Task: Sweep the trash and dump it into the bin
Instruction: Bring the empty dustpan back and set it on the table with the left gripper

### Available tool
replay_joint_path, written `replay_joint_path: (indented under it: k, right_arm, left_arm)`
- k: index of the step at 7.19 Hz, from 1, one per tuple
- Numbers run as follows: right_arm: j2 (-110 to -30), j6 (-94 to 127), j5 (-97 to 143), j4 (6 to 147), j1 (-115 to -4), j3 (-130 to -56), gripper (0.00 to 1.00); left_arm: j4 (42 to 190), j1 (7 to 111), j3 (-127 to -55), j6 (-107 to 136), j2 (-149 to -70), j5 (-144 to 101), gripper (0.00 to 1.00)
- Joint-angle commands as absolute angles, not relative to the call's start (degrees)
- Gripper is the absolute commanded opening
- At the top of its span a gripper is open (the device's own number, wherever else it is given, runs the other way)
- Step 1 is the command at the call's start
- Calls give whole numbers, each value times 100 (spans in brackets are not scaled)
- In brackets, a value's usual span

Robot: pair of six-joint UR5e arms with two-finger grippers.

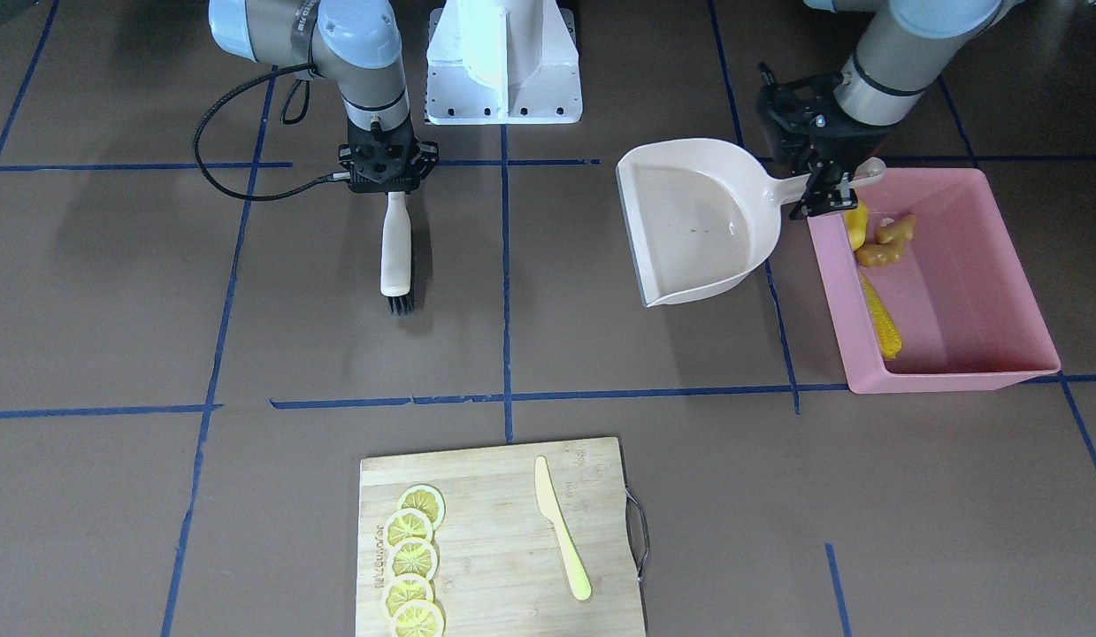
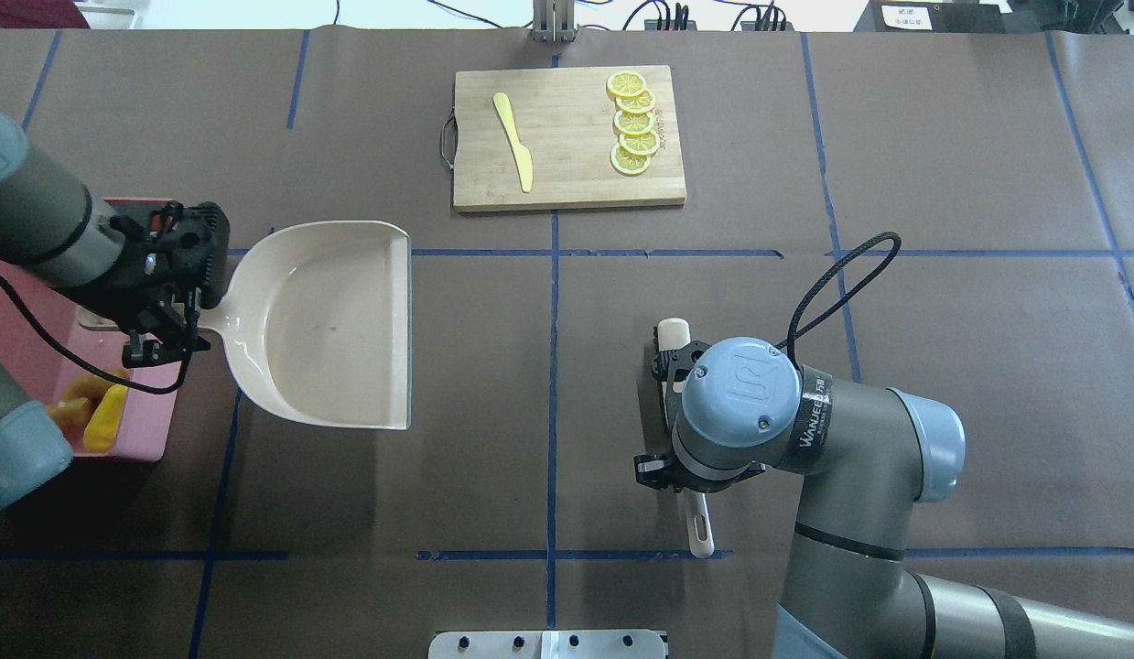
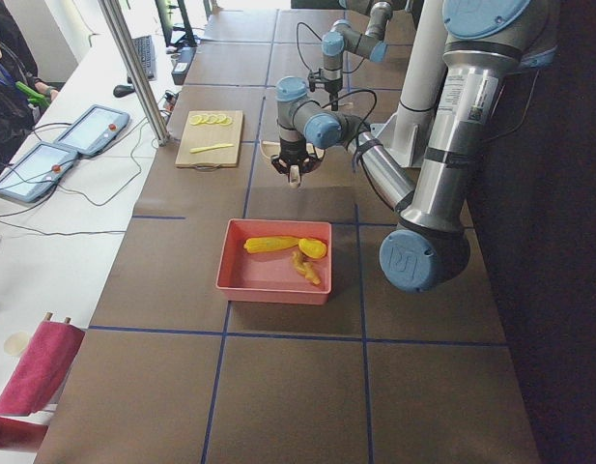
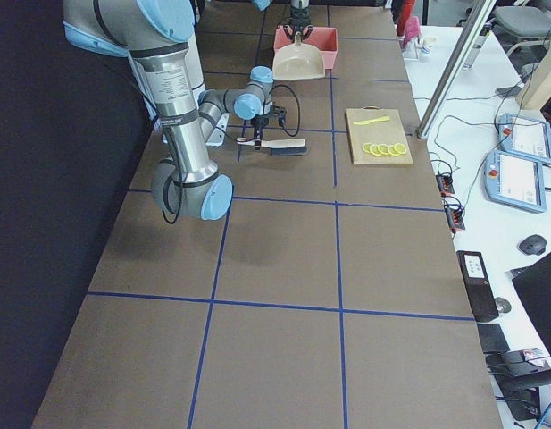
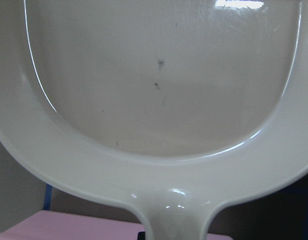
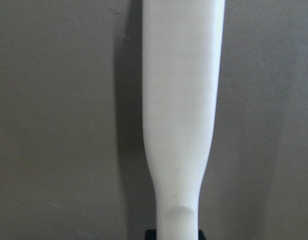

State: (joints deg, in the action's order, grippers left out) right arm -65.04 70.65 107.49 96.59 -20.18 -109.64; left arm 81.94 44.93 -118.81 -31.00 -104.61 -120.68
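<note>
Robotics laboratory. Evidence: left arm [image 3: 452, 145] and right arm [image 1: 353, 53] at a white pedestal [image 1: 503, 62], brown-covered table [image 1: 114, 292] gridded with blue tape [image 1: 506, 292], 2 teach pendants [image 3: 104, 128], keyboard [image 3: 143, 56] and loose cabling [image 3: 104, 193] on the adjoining white bench [image 3: 46, 261].

Your trash [image 3: 270, 245] tally comes to three, one of each sort: one corn cob [image 1: 881, 317], one yellow oval lump [image 1: 857, 226] and one ginger root [image 1: 885, 241]. You have one pink bin [image 1: 972, 292], one dustpan [image 1: 689, 221] and one brush [image 1: 394, 252]. Count one cutting board [image 1: 503, 548], five lemon slices [image 1: 413, 559] and one pale yellow knife [image 1: 561, 531]. Two grippers are in your views, one left gripper [image 1: 826, 190] and one right gripper [image 1: 390, 186], plus one white mounting base [image 1: 503, 88]. At the side desk you can count two tablets [image 3: 104, 128].
</note>
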Motion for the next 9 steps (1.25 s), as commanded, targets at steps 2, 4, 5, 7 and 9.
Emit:
replay_joint_path:
  k: [2, 4, 5, 7, 9]
  right_arm:
    - [-6504, 7084, 10749, 9659, -2021, -10978, 0]
    - [-6495, 7084, 10740, 9659, -2021, -10986, 0]
    - [-6495, 7084, 10749, 9659, -2021, -10986, 0]
    - [-6495, 7101, 10740, 9659, -2021, -10986, 0]
    - [-6495, 7119, 10749, 9659, -2021, -10995, 0]
  left_arm:
    - [8313, 3719, -11373, -2813, -10960, -11631, 5]
    - [9083, 3403, -10867, -2324, -11047, -11461, 5]
    - [9479, 3236, -10567, -2077, -11126, -11348, 5]
    - [9501, 3165, -10450, -2013, -11232, -11312, 5]
    - [9484, 3016, -10389, -1855, -11346, -11294, 5]
